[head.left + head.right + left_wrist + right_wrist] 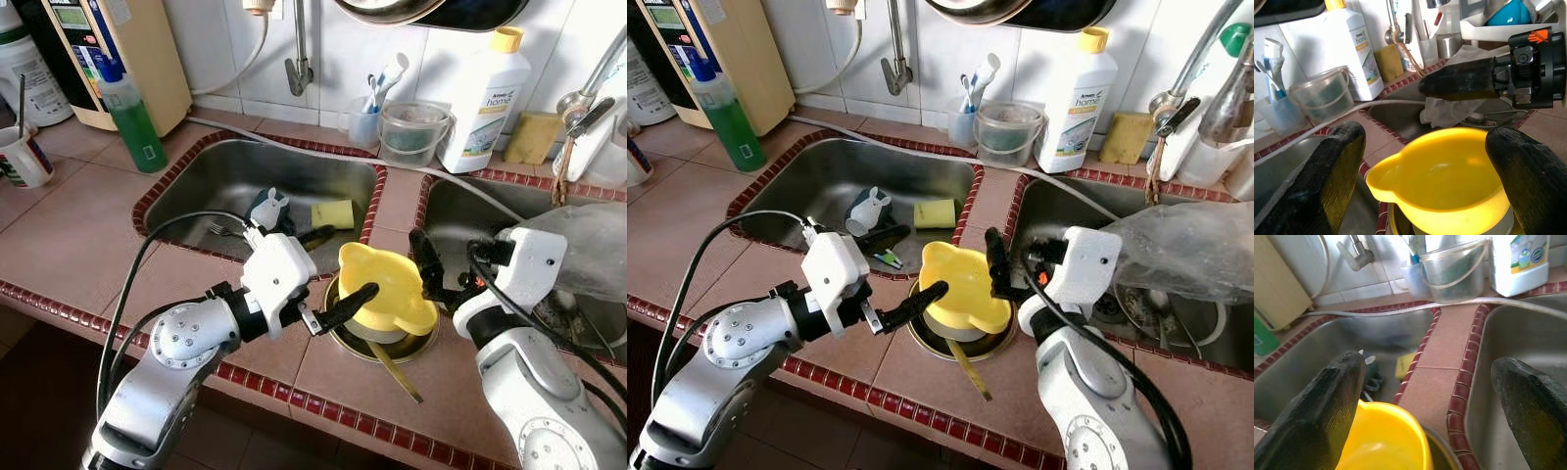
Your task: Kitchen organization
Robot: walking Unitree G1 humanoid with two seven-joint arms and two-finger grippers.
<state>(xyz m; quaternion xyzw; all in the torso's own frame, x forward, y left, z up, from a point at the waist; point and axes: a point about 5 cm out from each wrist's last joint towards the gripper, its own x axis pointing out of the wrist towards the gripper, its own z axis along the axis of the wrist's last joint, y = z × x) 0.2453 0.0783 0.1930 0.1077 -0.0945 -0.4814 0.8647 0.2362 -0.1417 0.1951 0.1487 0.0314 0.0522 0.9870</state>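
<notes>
While the yellow jug (389, 289) sits on a steel pot (345, 338) at frame centre, left gripper (345, 305) and right gripper (428, 266) flank it, fingers spread, holding nothing.

Tiled counter (69, 225) w/ red-brown edge trim carries two steel sinks. At back edge: white detergent bottle (483, 98), clear tub (413, 132), cup w/ toothbrushes (364, 122), yellow sponge (532, 137). Back-left corner: green soap bottle (132, 116), beige appliance (122, 54). Left edge: mug (22, 157). Near front edge: metal bowl (387, 338).
</notes>
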